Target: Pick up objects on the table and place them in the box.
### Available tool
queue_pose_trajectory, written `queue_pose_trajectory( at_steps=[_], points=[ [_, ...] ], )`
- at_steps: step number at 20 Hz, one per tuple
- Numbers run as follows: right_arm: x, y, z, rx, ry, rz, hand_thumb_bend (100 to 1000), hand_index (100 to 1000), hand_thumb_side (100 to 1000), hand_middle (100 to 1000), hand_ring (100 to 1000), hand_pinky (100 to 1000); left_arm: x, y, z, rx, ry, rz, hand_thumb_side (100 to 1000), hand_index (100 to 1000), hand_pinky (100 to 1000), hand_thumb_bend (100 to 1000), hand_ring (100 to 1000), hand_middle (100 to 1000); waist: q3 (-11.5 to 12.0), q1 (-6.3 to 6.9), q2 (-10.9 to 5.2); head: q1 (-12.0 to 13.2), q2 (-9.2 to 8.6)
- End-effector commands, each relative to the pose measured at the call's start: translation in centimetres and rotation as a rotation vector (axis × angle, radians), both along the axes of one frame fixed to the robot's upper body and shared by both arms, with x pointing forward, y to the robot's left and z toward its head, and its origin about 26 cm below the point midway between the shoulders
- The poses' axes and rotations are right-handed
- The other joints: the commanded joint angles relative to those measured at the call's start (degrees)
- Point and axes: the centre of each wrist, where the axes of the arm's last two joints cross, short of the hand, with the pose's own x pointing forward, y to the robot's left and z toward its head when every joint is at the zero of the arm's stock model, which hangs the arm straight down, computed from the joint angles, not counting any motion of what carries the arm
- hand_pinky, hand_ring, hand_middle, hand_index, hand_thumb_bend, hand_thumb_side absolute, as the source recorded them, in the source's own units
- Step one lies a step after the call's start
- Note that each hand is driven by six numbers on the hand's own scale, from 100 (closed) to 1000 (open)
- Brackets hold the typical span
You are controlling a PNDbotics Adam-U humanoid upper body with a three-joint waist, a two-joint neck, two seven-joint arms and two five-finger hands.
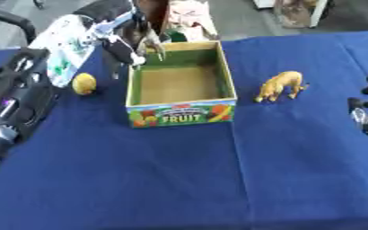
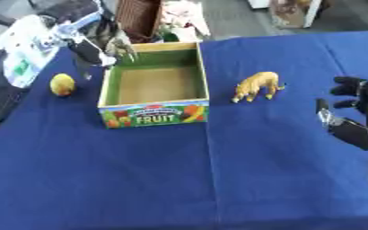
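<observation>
The left hand (image 1: pixel 128 47) is hovering at the open cardboard fruit box's (image 1: pixel 181 117) far-left corner, fingers curled around something unclear. The small golden plastic animal figure (image 2: pixel 256 86) is standing right of the box, probably light and rigid, best pinched across its body.

Box open on the desk, two objects lying outside it.

I see the box (image 1: pixel 181 85), an open-topped carton with green inner walls, a bare brown floor and "FRUIT" printed on its near face, upright on the blue desk (image 1: pixel 218 179); a small round yellow fruit (image 1: pixel 83 83) lies on the cloth near the box's left wall; a tan animal figure (image 1: pixel 281 86) stands on its legs near the right wall, apart from it.
</observation>
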Motion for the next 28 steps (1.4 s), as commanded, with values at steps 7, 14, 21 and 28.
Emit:
queue_pose_trajectory(
  at_steps=[7, 14, 21, 28],
  points=[
    [0.4, 0.4, 1.2, -0.003, -0.029, 0.022, 262, 777, 107, 592, 738, 619, 1.1, -1.6, -2.0, 0.054, 0.022, -0.036, 202, 362, 379, 336, 147, 100, -1.06, -0.24, -0.17, 0.6, -1.09],
    [0.4, 0.5, 1.1, -0.001, -0.029, 0.024, 262, 777, 107, 591, 737, 619, 1.3, -1.6, -4.1, 0.065, 0.067, -0.041, 206, 409, 419, 372, 214, 152, -1.14, -0.17, -0.06, 0.44, -1.26],
    [0.4, 0.5, 1.1, -0.001, -0.028, 0.025, 260, 777, 107, 590, 737, 619, 1.1, -2.0, -3.7, 0.082, 0.089, -0.087, 253, 724, 636, 839, 597, 570, -1.15, -0.13, -0.11, 0.54, -1.4],
    [0.4, 0.5, 1.1, 0.001, -0.027, 0.022, 259, 776, 108, 590, 737, 619, 0.4, -2.1, -1.9, 0.06, 0.042, -0.129, 285, 804, 753, 881, 742, 729, -0.97, -0.2, -0.27, 0.43, -1.58]
  ],
)
